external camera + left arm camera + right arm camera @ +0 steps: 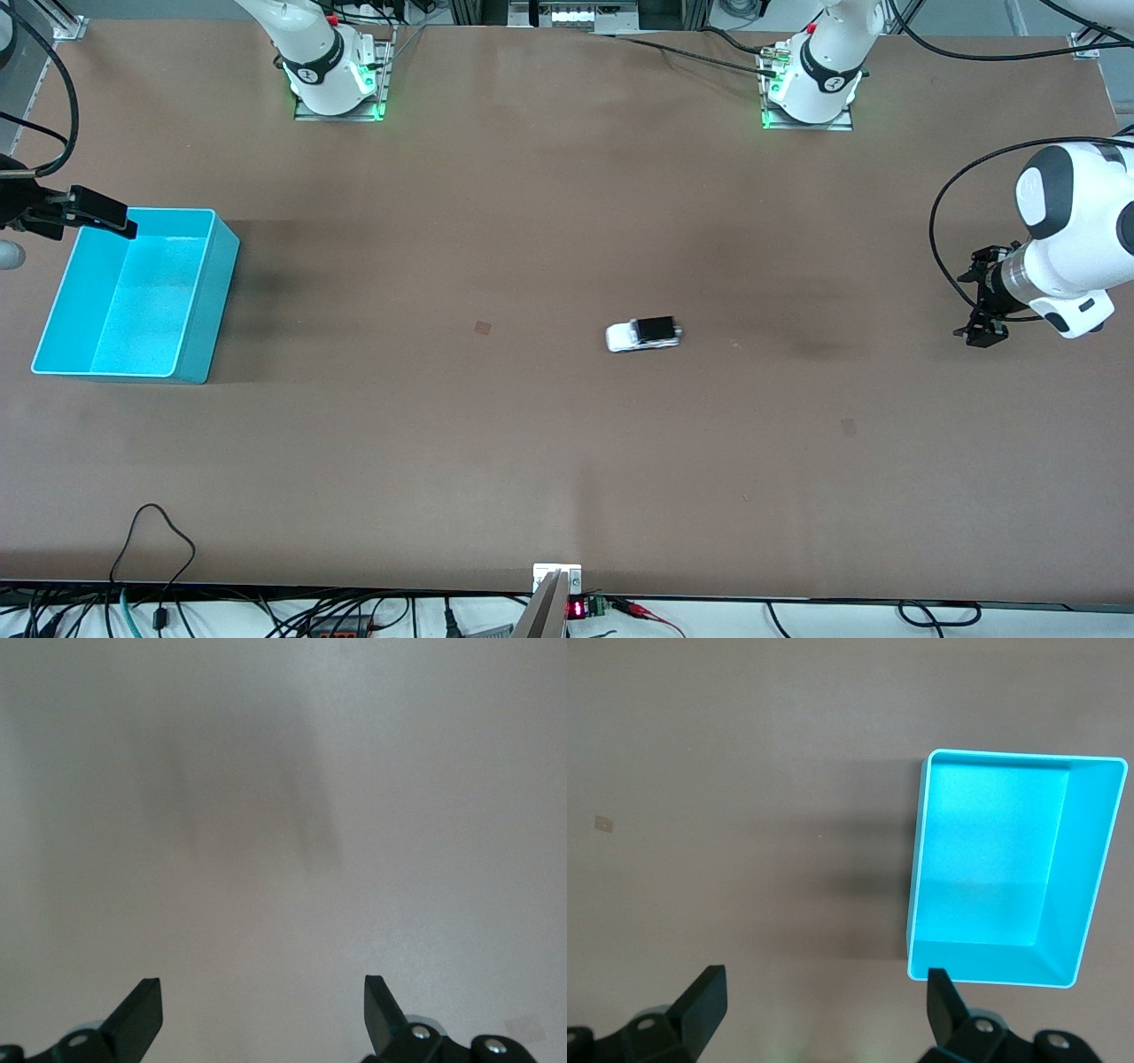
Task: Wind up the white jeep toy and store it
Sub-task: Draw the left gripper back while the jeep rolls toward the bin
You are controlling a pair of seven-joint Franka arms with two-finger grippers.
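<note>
At the right arm's end of the table, the right gripper (pixel 106 217) is held in the air over the upper rim of a cyan bin (pixel 213 292). Its two black fingers (pixel 700 1001) are seen spread wide apart in the right wrist view, with nothing between them. The bin is shown standing on the brown table (pixel 532 461) with its inside bare, and in the right wrist view the cyan bin (pixel 1090 886) is seen just beside one fingertip. A small pale square mark (pixel 483 327) is found on the tabletop between the bin and the middle of the table.

Near the middle of the table, the white jeep toy (pixel 644 334) is seen resting on its wheels, its black roof panel turned upward and its long side facing the front camera. It is set well apart from the bin and from both grippers.

At the left arm's end of the table, the left gripper (pixel 983 306) is held above bare tabletop, well apart from the toy. In the left wrist view its fingers (pixel 137 1014) are shown spread wide, nothing is gripped, and only the table surface and a soft shadow are seen below them.
</note>
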